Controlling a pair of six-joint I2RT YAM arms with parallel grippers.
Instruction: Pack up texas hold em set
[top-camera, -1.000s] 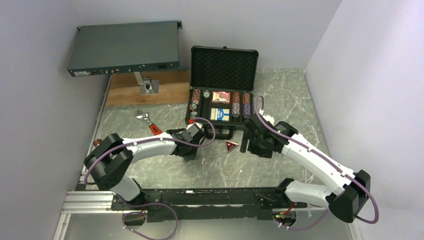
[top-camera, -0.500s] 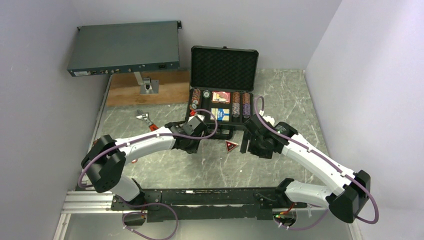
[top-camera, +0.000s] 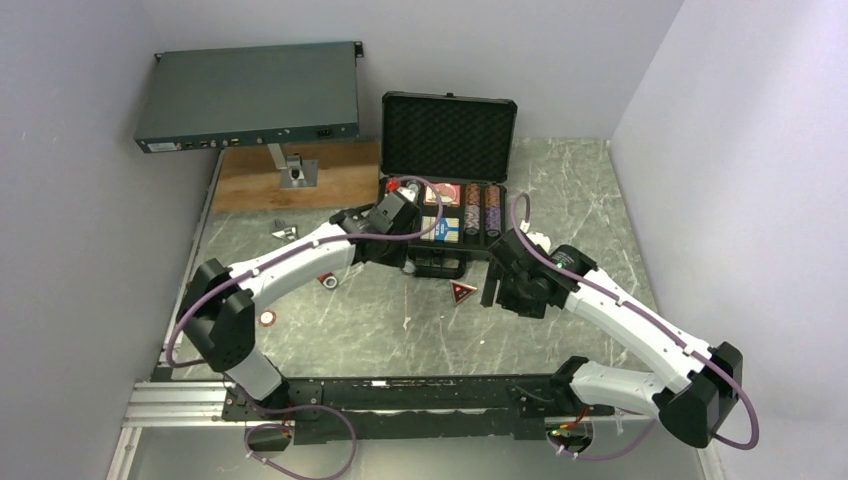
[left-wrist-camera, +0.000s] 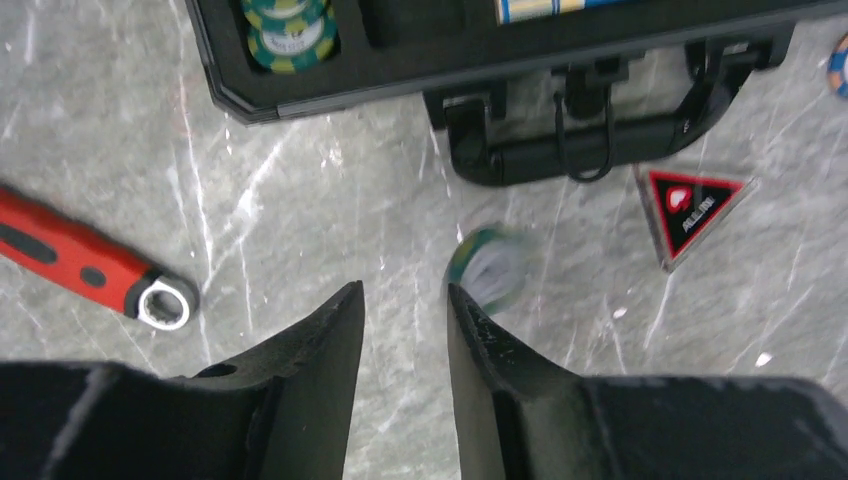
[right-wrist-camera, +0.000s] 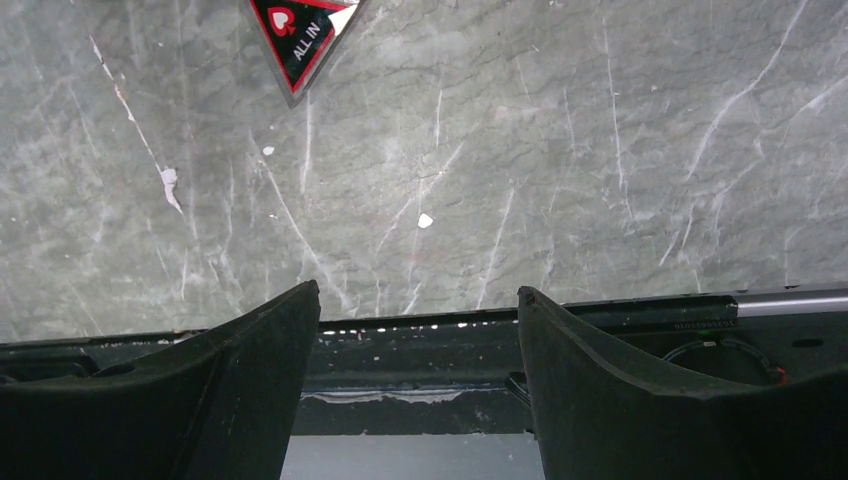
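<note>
- Well, the left end effector (left-wrist-camera: 405, 292) is partly open, with a small gap between its fingers and nothing visibly in it.
- Just past its tip, near the centre of the left wrist view, a green poker chip (left-wrist-camera: 488, 268) shows as a blur; whether it touches the finger I cannot tell.
- The right end effector (right-wrist-camera: 417, 292) has its fingers spread wide, holding nothing, above the desk (right-wrist-camera: 560, 150). The red triangular token (right-wrist-camera: 298, 35) lies at that view's upper left.
- From overhead, the black case (top-camera: 447, 135) sits at upper centre with its lid raised, chip stacks (top-camera: 478, 208) and the card box (top-camera: 440, 228) in its tray.
- Its handle (left-wrist-camera: 590, 155) is on the lower edge, and a red-handled wrench (left-wrist-camera: 70, 255) lies at the left.
</note>
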